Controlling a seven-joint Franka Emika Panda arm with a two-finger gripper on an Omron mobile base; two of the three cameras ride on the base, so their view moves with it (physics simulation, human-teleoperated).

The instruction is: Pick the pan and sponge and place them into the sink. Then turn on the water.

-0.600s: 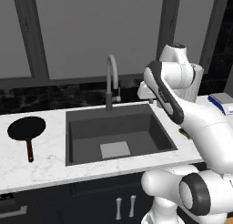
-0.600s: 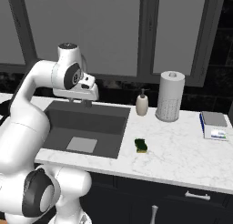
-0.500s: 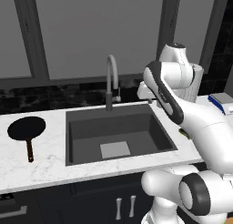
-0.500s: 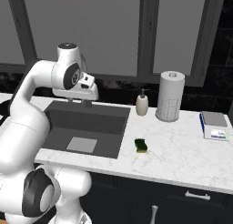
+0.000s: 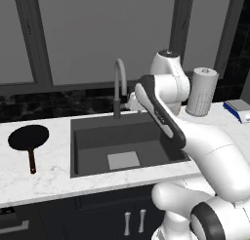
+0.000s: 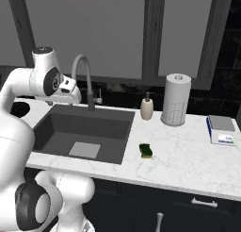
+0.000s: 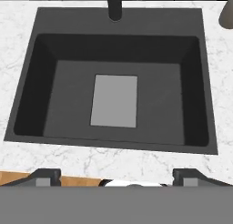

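The black pan [image 5: 28, 137] lies on the counter left of the sink [image 5: 93, 139], its wooden handle pointing toward the front edge. In the right base view the green and yellow sponge [image 6: 147, 151] rests on the marble right of the sink [image 6: 111, 126]. My gripper [image 5: 132, 104] [image 6: 70, 98] hangs high over the front of the basin, well in front of the gooseneck faucet [image 5: 119, 84] [image 6: 85, 79]. It points down, and the hand view looks straight into the sink [image 7: 59, 89] with its pale drain plate [image 7: 114, 100]. The gripper [image 7: 116, 176] is open and holds nothing. No water runs.
A beige soap bottle [image 6: 147, 107] and a paper towel roll [image 6: 175, 100] [image 5: 201, 91] stand behind the sponge. A small scale-like device [image 6: 221, 130] sits at the far right. Dark windows run behind the counter.
The arm has swung left over the sink, toward the pan side, and now uncovers the faucet in the right base view. Pan and sponge have not moved. The gripper stays open.
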